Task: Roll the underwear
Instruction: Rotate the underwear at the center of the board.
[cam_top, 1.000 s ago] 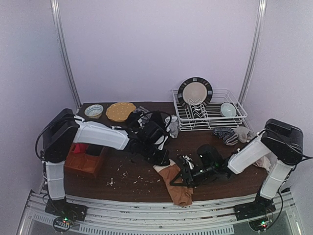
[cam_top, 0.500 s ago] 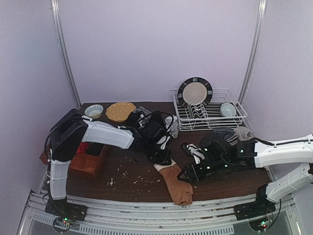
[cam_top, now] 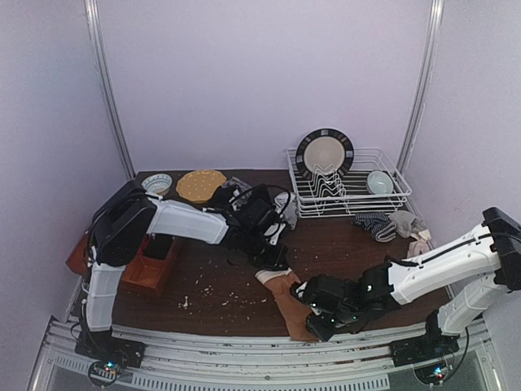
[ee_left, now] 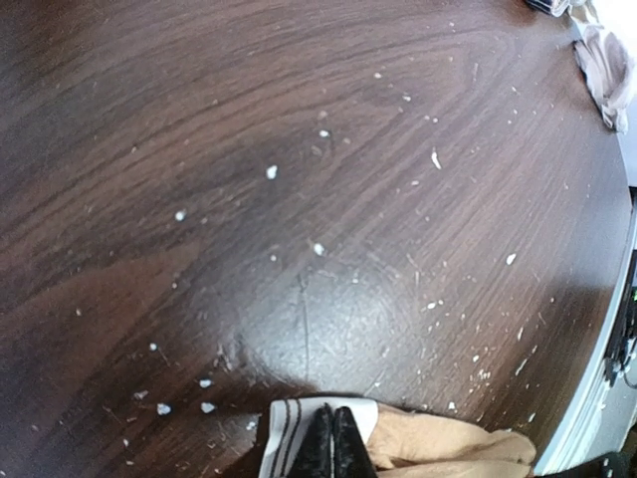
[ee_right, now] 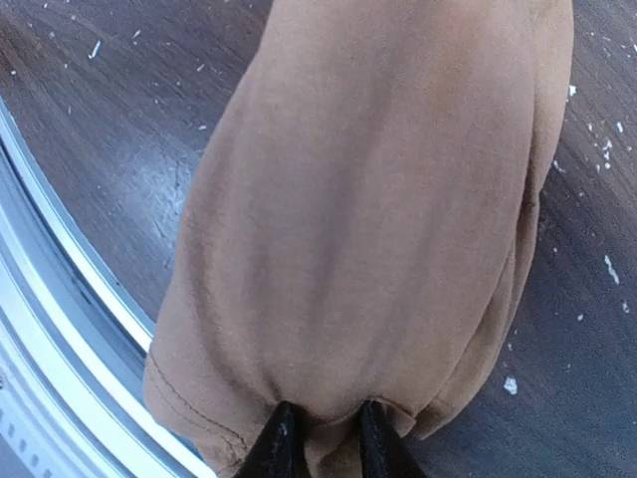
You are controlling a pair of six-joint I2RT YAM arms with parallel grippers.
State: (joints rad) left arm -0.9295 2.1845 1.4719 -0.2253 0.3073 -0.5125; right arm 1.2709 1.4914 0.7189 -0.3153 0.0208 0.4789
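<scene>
**A:** Looking at the right gripper first, how wide would you call it?

**B:** Narrow. The two black fingertips sit close together with a bunched fold of the tan underwear pinched between them. That's the near end of the garment, right by the metal rail at the front edge of the table. A corner of cloth lies over onto the rail.

**A:** And the left gripper?

**B:** Closed tight, fingers pressed together. Its tips are on the white striped waistband at the far end of the same garment, and it seems to have that band nipped. I can't see any gap between the jaws from here.

**A:** So each arm has one end?

**B:** Yes. The tan cloth lies in a long narrow strip on the dark wood between them. It runs from the waistband at the table's middle down to the front edge and isn't rolled. The left arm reaches in from the left, and the right arm is stretched low across from the right.

**A:** What's around it?

**B:** White crumbs are scattered over the wood beside the strip. Well behind, at the back right, a white wire dish rack holds a dark-rimmed plate standing upright and a pale bowl. In front of the rack lie a striped sock and a light grey cloth, both well apart from the tan piece.
</scene>
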